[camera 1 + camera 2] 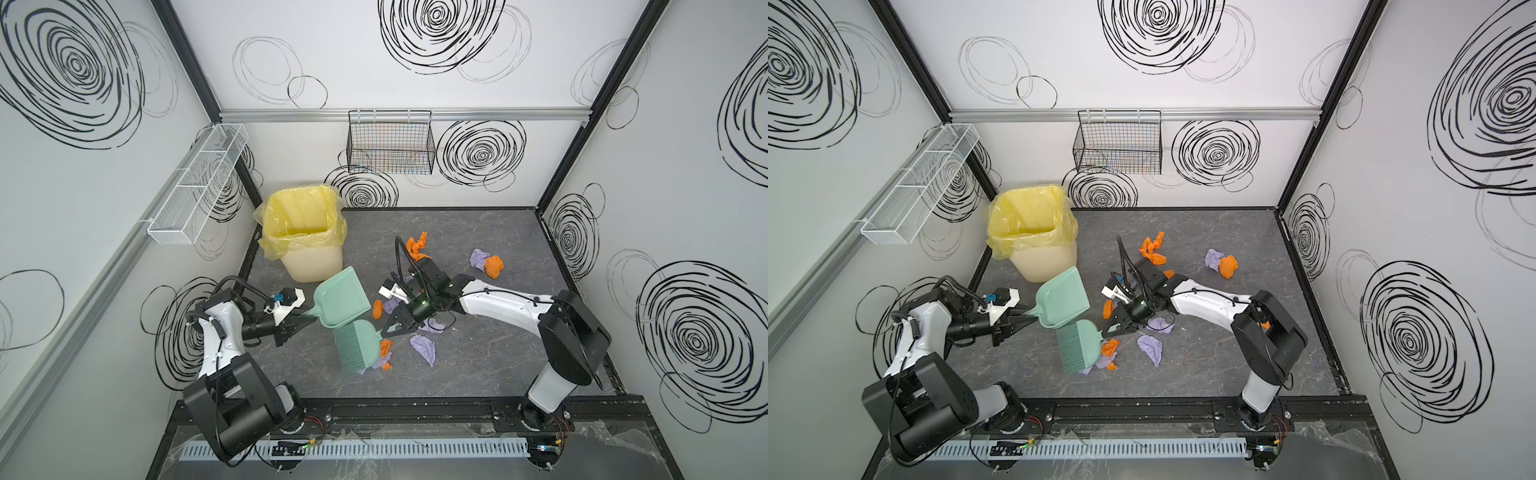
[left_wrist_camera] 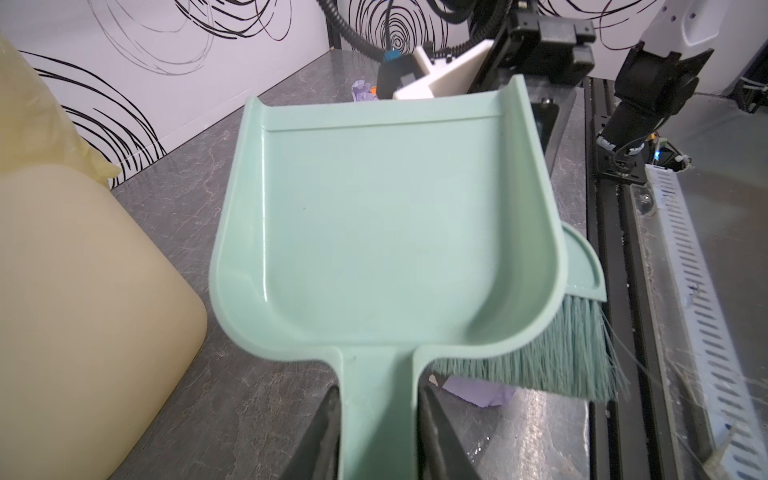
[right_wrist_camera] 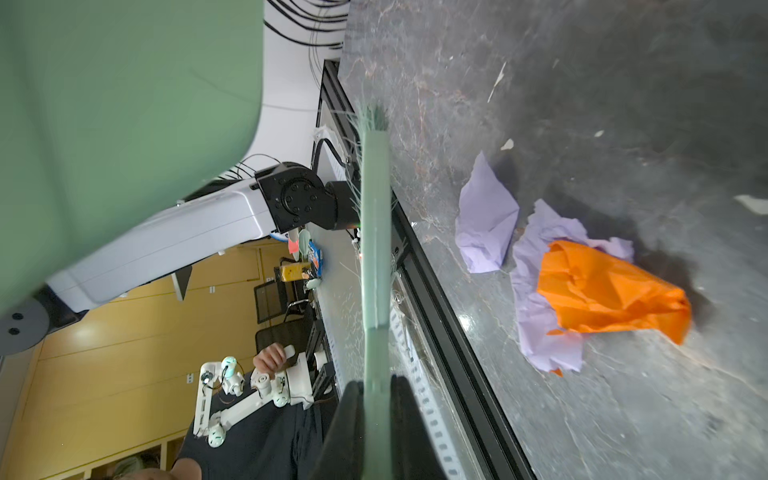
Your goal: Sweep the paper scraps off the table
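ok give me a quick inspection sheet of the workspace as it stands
surface: dark marbled table, paper scraps scattered mid and right
job's things: dustpan empty; brush beside it, by a scrap cluster; lined bin back left
clutter: tiny pale flecks near scraps
grippers: left gripper shut on dustpan handle; right gripper shut on brush handle
cables: black hose loops at each wrist
surroundings: swirl-marked walls, black wire basket, white wire basket

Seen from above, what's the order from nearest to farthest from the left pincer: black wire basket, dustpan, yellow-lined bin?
1. Dustpan: gripped by the left pincer, at its handle.
2. Yellow-lined bin: just beyond, toward the back left corner.
3. Black wire basket: hanging on the back wall.
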Controlling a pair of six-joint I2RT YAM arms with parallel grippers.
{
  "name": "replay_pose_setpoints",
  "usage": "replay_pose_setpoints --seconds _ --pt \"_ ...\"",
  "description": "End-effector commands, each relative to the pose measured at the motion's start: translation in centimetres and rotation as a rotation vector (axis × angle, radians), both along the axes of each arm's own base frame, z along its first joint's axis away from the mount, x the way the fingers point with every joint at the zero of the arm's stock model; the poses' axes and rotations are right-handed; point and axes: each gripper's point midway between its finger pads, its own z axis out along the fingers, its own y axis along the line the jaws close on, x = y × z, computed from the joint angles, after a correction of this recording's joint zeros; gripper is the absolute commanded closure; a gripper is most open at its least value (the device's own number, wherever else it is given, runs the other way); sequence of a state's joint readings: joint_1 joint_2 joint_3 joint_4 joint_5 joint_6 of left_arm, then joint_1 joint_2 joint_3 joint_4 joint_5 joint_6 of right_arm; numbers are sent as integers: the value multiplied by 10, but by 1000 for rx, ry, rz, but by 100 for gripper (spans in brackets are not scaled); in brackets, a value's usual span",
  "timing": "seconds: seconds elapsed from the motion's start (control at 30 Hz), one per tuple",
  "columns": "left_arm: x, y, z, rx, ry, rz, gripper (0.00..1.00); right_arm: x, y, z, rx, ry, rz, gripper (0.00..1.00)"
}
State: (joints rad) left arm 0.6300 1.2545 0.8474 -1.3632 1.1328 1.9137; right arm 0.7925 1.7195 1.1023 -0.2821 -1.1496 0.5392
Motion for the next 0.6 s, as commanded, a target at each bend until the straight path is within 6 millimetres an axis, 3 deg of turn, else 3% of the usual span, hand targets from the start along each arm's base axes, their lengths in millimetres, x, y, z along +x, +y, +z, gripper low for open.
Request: replay_pose_setpoints --seconds 0.0,0.27,0.57 --pt "-1 -4 11 -15 -16 -3 100 -2 8 -2 2 -8 46 100" --pt "-2 -3 6 -15 -10 -10 100 15 -15 -57 -259 -80 42 100" --pt "-1 0 1 -18 -1 -9 100 60 -53 -69 -470 -203 -17 100"
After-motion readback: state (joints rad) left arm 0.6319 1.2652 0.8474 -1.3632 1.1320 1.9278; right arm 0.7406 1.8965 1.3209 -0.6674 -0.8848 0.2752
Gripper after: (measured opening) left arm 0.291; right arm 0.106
